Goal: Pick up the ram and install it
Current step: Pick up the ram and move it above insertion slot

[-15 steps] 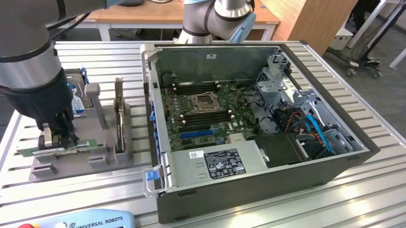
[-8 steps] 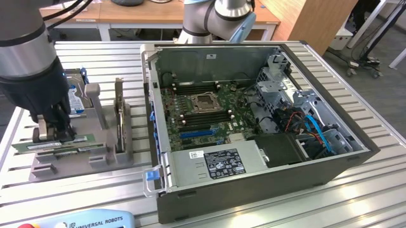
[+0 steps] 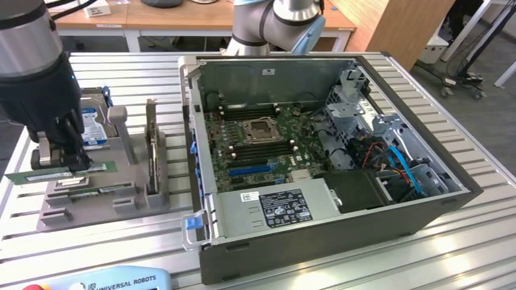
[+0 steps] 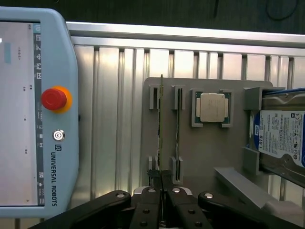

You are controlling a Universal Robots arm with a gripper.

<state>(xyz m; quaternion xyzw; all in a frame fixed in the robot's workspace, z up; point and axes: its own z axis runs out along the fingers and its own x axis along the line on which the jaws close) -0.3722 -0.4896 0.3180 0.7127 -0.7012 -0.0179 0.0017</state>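
Wrist view: fingers pinch ram over gray holder; CPU sits pocketed.

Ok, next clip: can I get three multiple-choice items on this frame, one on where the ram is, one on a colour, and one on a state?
1. Where is the ram?
A. in the gripper, at the grey holder
B. flat on the bare table
C. on the floor

2. What colour is the big button on the teach pendant?
A. green
B. blue
C. red

3. How is the computer case?
A. closed up
B. open, motherboard exposed
C. wrapped in plastic

Answers:
1 A: the gripper is shut on the green stick at the holder, to the exterior view's left of the case.
2 C: the wrist view shows a red button on the pale blue pendant.
3 B: the side panel is off, so the board and cables inside are in plain sight.
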